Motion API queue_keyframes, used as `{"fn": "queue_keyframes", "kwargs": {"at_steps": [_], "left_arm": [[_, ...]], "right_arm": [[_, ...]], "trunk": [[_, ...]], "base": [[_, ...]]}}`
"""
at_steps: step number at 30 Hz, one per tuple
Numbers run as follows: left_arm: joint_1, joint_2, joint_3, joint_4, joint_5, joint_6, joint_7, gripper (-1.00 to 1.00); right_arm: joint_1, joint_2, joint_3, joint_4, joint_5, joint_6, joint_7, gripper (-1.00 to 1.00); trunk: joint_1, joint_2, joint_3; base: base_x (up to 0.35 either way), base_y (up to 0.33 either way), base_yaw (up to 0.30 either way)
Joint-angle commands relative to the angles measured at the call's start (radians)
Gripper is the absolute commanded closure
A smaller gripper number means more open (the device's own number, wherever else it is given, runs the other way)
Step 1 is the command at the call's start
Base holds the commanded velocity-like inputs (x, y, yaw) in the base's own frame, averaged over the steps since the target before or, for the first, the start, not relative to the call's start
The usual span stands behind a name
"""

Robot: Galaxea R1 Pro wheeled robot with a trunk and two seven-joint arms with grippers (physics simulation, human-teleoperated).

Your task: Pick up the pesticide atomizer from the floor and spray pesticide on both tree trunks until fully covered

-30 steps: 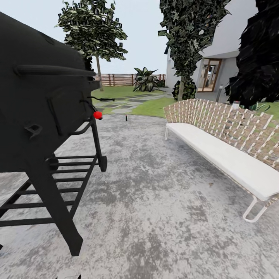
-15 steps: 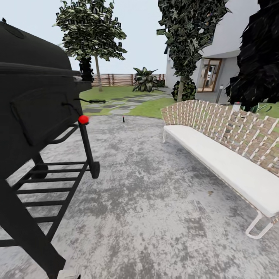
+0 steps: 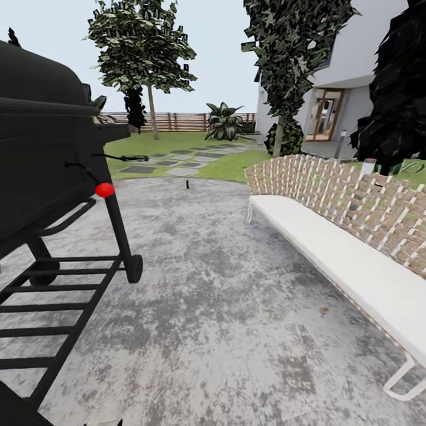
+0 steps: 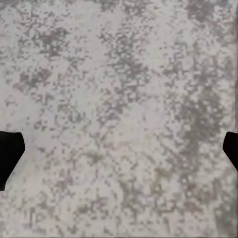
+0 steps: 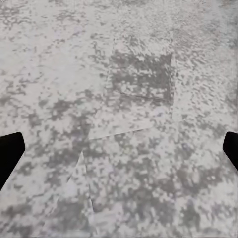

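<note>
A tiny dark upright object (image 3: 187, 184), probably the pesticide atomizer, stands far ahead on the paving where it meets the lawn (image 3: 225, 165); it is too small to make out. Beyond it rise two trees: one with a thin pale trunk (image 3: 153, 118) by the slatted fence (image 3: 183, 122), the other with a trunk (image 3: 277, 135) near the house. No white specks show. My left gripper (image 4: 119, 153) is open over mottled grey paving, a dark fingertip (image 4: 9, 153) at each side. My right gripper (image 5: 119, 151) is open too, fingertips (image 5: 9, 153) wide apart, nothing between them.
A big black barbecue grill (image 3: 41, 165) on a wheeled frame, with a red knob (image 3: 105, 190), stands close on the left. A long white bench (image 3: 331, 242) with a woven back lines the right. Grey paving (image 3: 225, 307) runs between them. A striped palm (image 3: 223, 121) and dark bush (image 3: 402, 89) stand beyond.
The whole head view has shifted: the grill slides toward the left edge and the bench drifts right, so the camera has moved along the paving. Nothing else has moved.
</note>
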Motion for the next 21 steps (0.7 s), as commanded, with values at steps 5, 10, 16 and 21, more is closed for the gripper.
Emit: {"fn": "queue_keyframes", "kwargs": {"at_steps": [5, 10, 16, 21], "left_arm": [[0.0, 0.0, 0.0, 0.0, 0.0, -0.001, 0.0, -1.0], [0.0, 0.0, 0.0, 0.0, 0.0, -0.001, 0.0, -1.0], [0.0, 0.0, 0.0, 0.0, 0.0, -0.002, 0.0, -1.0], [0.0, 0.0, 0.0, 0.0, 0.0, -0.002, 0.0, -1.0]], "right_arm": [[0.001, 0.0, 0.0, 0.0, 0.0, 0.0, 0.0, -1.0], [0.0, 0.0, 0.0, 0.0, 0.0, 0.0, 0.0, -1.0], [0.001, 0.0, 0.0, 0.0, -0.001, 0.0, 0.0, -1.0], [0.0, 0.0, 0.0, -0.001, -0.001, 0.0, 0.0, -1.0]], "trunk": [[0.0, 0.0, 0.0], [0.0, 0.0, 0.0], [0.0, 0.0, 0.0], [0.0, 0.0, 0.0]], "base": [[0.303, -0.197, 0.204], [0.303, -0.197, 0.223], [0.303, -0.197, 0.226], [0.303, -0.197, 0.226]]}}
